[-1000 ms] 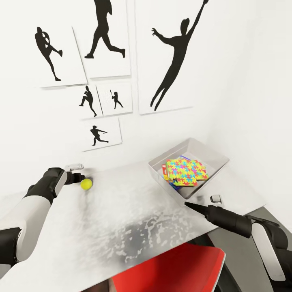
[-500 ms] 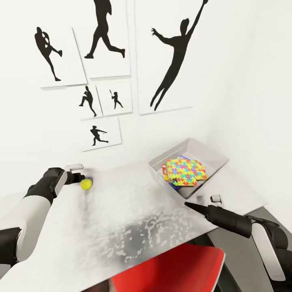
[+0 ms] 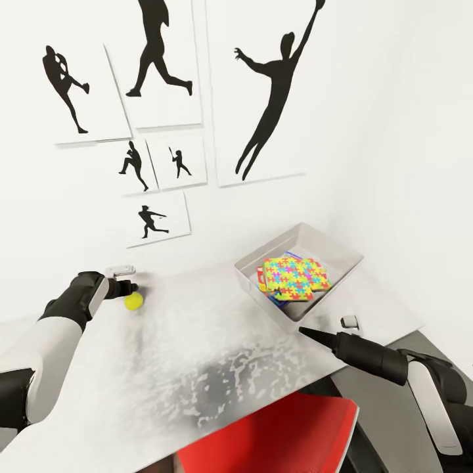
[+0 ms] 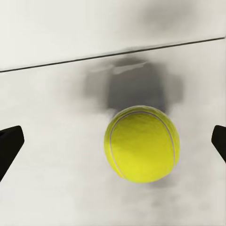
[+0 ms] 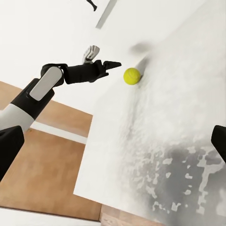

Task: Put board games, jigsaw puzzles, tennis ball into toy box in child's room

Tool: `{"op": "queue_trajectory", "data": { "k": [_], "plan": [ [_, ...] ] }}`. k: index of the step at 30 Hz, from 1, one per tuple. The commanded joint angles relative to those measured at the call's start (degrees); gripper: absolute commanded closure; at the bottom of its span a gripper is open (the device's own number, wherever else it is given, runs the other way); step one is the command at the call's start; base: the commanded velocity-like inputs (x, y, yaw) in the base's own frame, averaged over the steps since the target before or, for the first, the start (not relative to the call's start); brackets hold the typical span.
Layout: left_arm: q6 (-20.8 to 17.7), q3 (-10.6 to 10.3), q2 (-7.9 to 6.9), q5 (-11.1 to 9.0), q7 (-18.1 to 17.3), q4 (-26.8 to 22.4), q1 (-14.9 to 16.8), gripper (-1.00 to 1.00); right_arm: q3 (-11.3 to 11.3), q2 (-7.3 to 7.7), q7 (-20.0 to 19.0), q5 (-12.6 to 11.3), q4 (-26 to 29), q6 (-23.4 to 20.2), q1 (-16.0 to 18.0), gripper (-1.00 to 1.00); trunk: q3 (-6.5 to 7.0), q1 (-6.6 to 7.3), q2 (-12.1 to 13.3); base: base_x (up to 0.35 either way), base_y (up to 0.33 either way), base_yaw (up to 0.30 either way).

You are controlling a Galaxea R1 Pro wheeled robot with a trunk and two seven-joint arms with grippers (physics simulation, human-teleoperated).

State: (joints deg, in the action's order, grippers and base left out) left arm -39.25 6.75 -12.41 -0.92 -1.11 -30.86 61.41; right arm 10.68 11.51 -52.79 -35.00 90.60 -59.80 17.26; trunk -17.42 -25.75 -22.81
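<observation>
— Where is the tennis ball (image 3: 134, 301)?

— On the worktop (image 3: 197, 355), close to its far edge by the wall, toward the left end. Seen from the left wrist, the ball (image 4: 141, 143) lies between the two dark fingertips (image 4: 9, 146), with bare worktop on either side of it.

— So the left pincer (image 3: 131, 287) has no hold on it?

— No. It is spread wide, each tip well clear of the ball. From the head it sits just beside the ball, on the wall side. The right wrist camera looks across the worktop at the same pair: the left pincer (image 5: 109, 65) pointing at the ball (image 5: 132, 76), a small gap between them.

— And the toy box (image 3: 341, 255)?

— Near the right end of the worktop, turned at an angle to its edges. A jigsaw puzzle (image 3: 295, 277) of red, yellow, blue and green pieces lies on top inside it, tilted, with other coloured flat things under it that I cannot make out.

— The right pincer (image 3: 307, 333)?

— Over the near right part of the worktop, just short of the toy box's near wall. From the head it looks like one dark point; the right wrist view has dark tips at both side edges, so it stands apart and holds nothing.

— Anything else?

— Black silhouette pictures (image 3: 269, 92) of athletes on the white wall, and a red chair (image 3: 282, 437) at the near edge.
</observation>
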Motion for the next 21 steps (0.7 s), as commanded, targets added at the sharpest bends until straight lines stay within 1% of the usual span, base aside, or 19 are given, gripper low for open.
{"op": "queue_trajectory", "data": {
  "k": [1,12,21],
  "plan": [
    [-0.3,0.2,0.02,-0.1,-0.1,-0.1,0.0,-1.0,0.1,0.0,-0.3,0.2,0.0,-0.2,0.0,-1.0,-0.1,-0.03,-0.1,0.0,0.0,-0.002],
    [-0.3,0.1,0.08,-0.1,0.0,0.0,0.0,-1.0,0.1,0.0,-0.4,0.2,0.0,-0.2,0.0,-1.0,-0.14,-0.03,-0.1,0.0,0.0,0.0],
    [-0.2,0.0,0.19,-0.1,0.2,0.0,0.0,-1.0,0.1,0.02,-0.4,0.2,0.0,-0.2,0.0,-1.0,-0.63,-0.03,-0.1,0.0,0.0,0.0]
  ]
}}
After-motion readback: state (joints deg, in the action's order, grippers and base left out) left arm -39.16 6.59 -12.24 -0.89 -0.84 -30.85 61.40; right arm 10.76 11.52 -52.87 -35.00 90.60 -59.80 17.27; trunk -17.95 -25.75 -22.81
